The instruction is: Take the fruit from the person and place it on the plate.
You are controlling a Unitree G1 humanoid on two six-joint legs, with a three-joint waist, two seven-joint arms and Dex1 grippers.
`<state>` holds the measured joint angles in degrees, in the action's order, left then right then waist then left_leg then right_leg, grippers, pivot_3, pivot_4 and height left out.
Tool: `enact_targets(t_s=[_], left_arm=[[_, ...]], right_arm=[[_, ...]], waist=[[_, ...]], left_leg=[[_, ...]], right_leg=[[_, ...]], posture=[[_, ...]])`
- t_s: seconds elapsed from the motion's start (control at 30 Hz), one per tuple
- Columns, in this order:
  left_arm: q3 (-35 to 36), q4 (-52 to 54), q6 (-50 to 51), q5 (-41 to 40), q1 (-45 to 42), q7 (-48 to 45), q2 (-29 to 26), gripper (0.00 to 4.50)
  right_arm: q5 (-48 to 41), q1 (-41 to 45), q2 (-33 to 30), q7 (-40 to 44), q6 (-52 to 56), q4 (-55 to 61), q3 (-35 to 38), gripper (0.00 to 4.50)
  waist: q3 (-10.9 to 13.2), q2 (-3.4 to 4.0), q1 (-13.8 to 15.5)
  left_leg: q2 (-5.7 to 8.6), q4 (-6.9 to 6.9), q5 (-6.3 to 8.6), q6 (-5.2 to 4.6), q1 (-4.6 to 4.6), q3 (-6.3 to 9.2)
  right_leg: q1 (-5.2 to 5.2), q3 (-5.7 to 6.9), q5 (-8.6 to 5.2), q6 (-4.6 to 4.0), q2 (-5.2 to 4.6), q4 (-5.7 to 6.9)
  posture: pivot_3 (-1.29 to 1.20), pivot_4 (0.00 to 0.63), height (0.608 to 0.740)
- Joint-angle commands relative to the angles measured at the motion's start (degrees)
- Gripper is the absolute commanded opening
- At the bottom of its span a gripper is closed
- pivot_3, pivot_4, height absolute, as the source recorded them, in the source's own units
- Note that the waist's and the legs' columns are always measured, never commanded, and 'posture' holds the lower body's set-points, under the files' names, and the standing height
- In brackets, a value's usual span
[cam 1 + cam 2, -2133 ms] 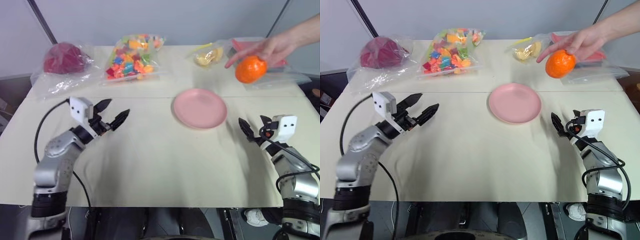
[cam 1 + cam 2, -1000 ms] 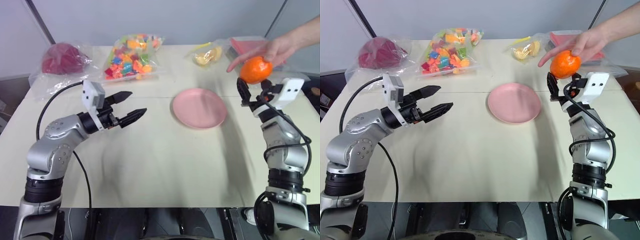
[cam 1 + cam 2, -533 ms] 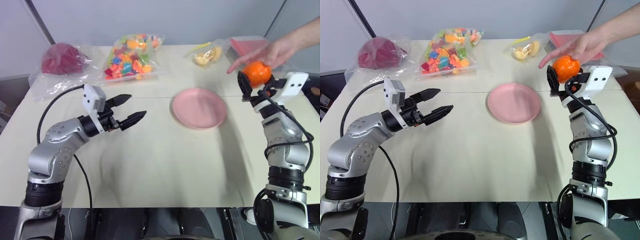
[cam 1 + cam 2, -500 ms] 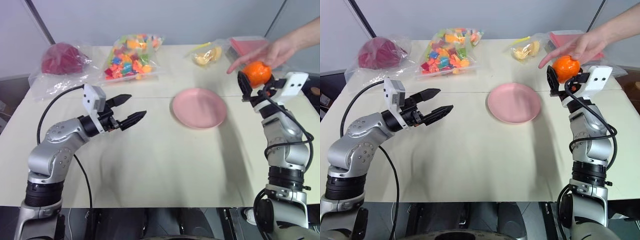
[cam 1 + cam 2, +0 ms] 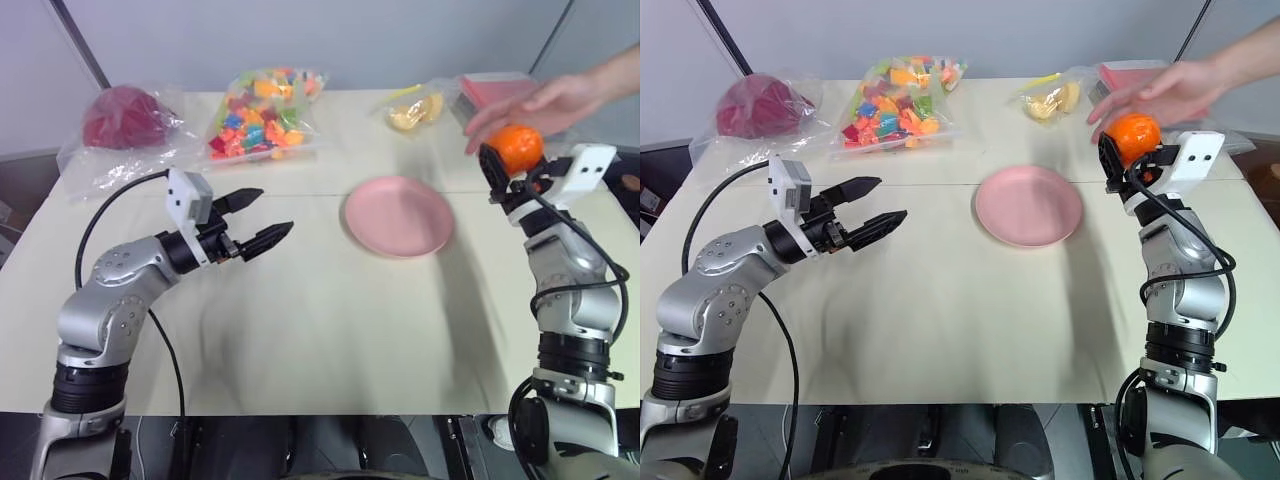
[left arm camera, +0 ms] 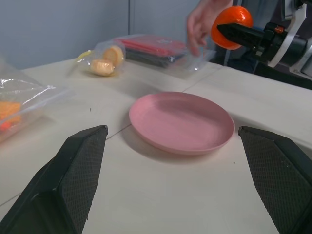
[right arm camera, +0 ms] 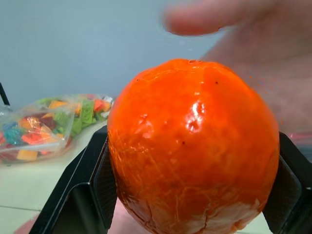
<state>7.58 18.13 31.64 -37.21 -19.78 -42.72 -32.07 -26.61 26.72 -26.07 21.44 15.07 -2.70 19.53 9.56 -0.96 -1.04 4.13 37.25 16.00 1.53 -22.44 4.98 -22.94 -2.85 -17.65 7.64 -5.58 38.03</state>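
fruit [image 5: 514,148] right of plate [image 5: 399,217], bags [image 5: 265,112] behind plate on table [image 5: 330,320]

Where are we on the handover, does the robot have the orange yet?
Done: the right gripper is shut on the orange. In hand: the person's hand hovers open just above it. Left: carry it to the pink plate, which has nothing on it.

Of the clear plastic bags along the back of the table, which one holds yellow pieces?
The small clear bag of yellow pieces, beside the flat red packet. The others hold mixed bright blocks and a dark red lump.
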Motion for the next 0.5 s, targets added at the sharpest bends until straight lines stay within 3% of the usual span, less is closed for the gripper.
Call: enact_targets(t_s=[0.03, 0.3, 0.5], left_arm=[[1.2, 0.1, -1.7, 0.9, 0.5, 0.6, -0.1, 4.5], [0.2, 0.5, -2.4, 3.7, 3.9, 0.0, -1.4, 4.5], [-0.1, 1.4, -2.0, 4.6, 4.7, 0.5, -1.9, 4.5]], right_arm=[[-0.8, -2.2, 1.0, 3.9, 3.0, 5.9, -5.7, 3.01], [4.9, -0.1, 4.3, 4.4, 1.5, -3.1, -11.4, 3.01], [6.3, 1.7, 4.7, 5.5, 0.5, -7.4, -11.7, 3.01]], waist=[[0.0, 0.0, -0.1], [0.0, 0.0, 0.2], [0.0, 0.0, 0.1]], left_leg=[[-0.01, -0.01, 0.0, 0.0, 0.0, 0.0], [0.02, 0.01, -0.01, 0.01, -0.02, 0.0], [0.02, -0.01, -0.01, 0.01, -0.03, 0.01]], right_leg=[[-0.01, 0.0, 0.0, 0.0, 0.01, 0.0], [-0.03, -0.01, 0.0, 0.0, -0.02, 0.0], [-0.04, 0.0, 0.0, -0.01, -0.02, -0.01]], posture=[[0.0, 0.15, 0.74], [0.0, 0.15, 0.74], [0.0, 0.15, 0.74]])
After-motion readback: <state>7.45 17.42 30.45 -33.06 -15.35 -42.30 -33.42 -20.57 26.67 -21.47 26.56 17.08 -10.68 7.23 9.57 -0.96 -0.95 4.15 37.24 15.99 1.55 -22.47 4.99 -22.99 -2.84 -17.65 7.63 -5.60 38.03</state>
